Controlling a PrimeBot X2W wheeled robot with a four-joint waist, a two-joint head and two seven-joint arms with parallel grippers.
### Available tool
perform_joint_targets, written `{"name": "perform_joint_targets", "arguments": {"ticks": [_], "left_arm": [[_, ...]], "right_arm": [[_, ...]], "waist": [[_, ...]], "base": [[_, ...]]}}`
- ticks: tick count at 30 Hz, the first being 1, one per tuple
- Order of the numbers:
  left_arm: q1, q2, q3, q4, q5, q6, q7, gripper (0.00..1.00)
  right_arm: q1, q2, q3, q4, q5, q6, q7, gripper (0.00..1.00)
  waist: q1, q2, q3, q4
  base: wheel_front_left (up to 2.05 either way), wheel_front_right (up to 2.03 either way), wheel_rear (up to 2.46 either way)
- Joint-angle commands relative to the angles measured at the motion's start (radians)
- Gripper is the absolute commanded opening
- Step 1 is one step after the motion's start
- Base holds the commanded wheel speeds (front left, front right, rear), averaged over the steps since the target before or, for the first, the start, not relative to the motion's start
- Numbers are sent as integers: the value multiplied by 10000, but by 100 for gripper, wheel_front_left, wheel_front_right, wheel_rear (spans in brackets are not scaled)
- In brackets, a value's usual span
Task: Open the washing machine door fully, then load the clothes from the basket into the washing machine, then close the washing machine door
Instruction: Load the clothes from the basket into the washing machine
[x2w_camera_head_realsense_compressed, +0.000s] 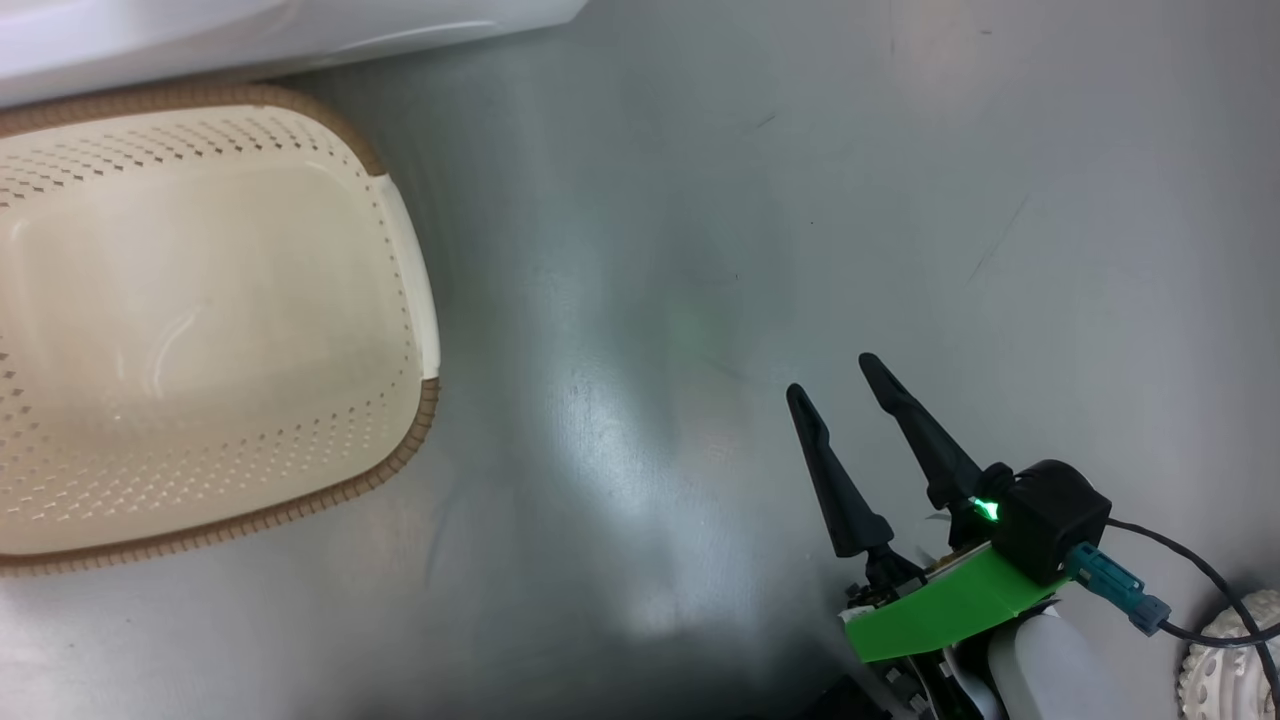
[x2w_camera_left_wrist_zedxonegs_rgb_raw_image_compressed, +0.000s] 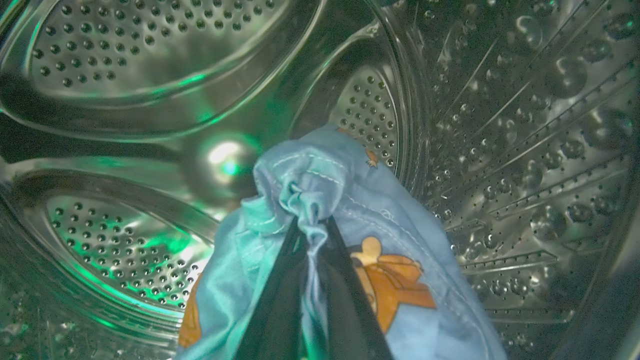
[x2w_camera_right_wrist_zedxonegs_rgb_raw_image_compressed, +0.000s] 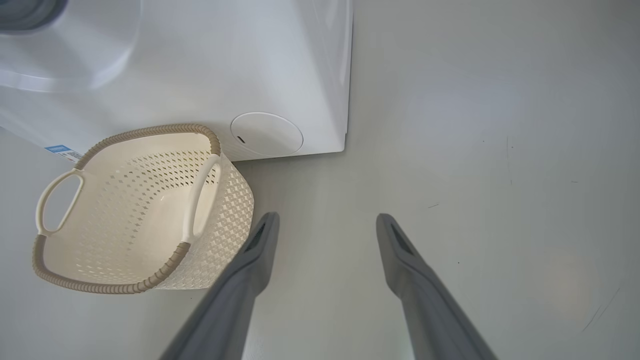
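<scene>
In the left wrist view my left gripper (x2w_camera_left_wrist_zedxonegs_rgb_raw_image_compressed: 311, 225) is inside the washing machine's steel drum (x2w_camera_left_wrist_zedxonegs_rgb_raw_image_compressed: 500, 150), shut on the clothes (x2w_camera_left_wrist_zedxonegs_rgb_raw_image_compressed: 345, 200), a bunch of light blue fabric with orange-brown cartoon figures pinched between the two dark fingers. The basket (x2w_camera_head_realsense_compressed: 405, 260) (x2w_camera_right_wrist_zedxonegs_rgb_raw_image_compressed: 220, 210), cream-white with a brown rim, stands empty on the floor against the white washing machine (x2w_camera_right_wrist_zedxonegs_rgb_raw_image_compressed: 225, 65) (x2w_camera_head_realsense_compressed: 250, 30). My right gripper (x2w_camera_head_realsense_compressed: 835, 378) (x2w_camera_right_wrist_zedxonegs_rgb_raw_image_compressed: 325, 220) hovers open over the bare floor to the right of the basket, nothing between its fingers. The washing machine door is out of view.
A round white service flap (x2w_camera_right_wrist_zedxonegs_rgb_raw_image_compressed: 266, 133) sits low on the washer's front near its right corner. The grey floor (x2w_camera_head_realsense_compressed: 900, 200) stretches to the right of the basket and washer. A pale ribbed object shows at the lower right.
</scene>
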Motion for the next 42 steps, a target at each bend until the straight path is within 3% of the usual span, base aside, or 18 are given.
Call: {"name": "perform_joint_targets", "arguments": {"ticks": [1,4,14,19,20,21,42], "left_arm": [[442,464,205,-164,-3,70,-24,0],[576,417,301,68,-55,54,-24,0],[-23,44,431,3603,-567,-13,39,0],[-246,-16,351,4171,-592,-35,-8,2],[-263,-41,360,4224,-620,-38,-14,61],[-263,-73,389,4281,-666,-38,-17,100],[1997,-1031,969,3020,-1223,-185,-25,100]], "right_arm": [[279,26,252,-146,87,17,-118,100],[263,26,246,-124,109,17,-118,100],[327,26,189,67,91,17,-118,100],[293,26,167,83,51,17,-118,100],[285,26,171,81,46,17,-118,100],[268,26,168,82,37,17,-118,100],[-211,26,-178,392,-282,17,-118,100]], "waist": [[0,0,17,3],[0,0,-11,30],[0,0,-370,210],[0,0,-551,288],[0,0,-575,303],[0,0,-601,320],[0,0,-1895,1130]], "base": [[0,0,0],[0,0,0],[0,0,0],[0,0,0],[0,0,0],[0,0,0],[0,0,0]]}}
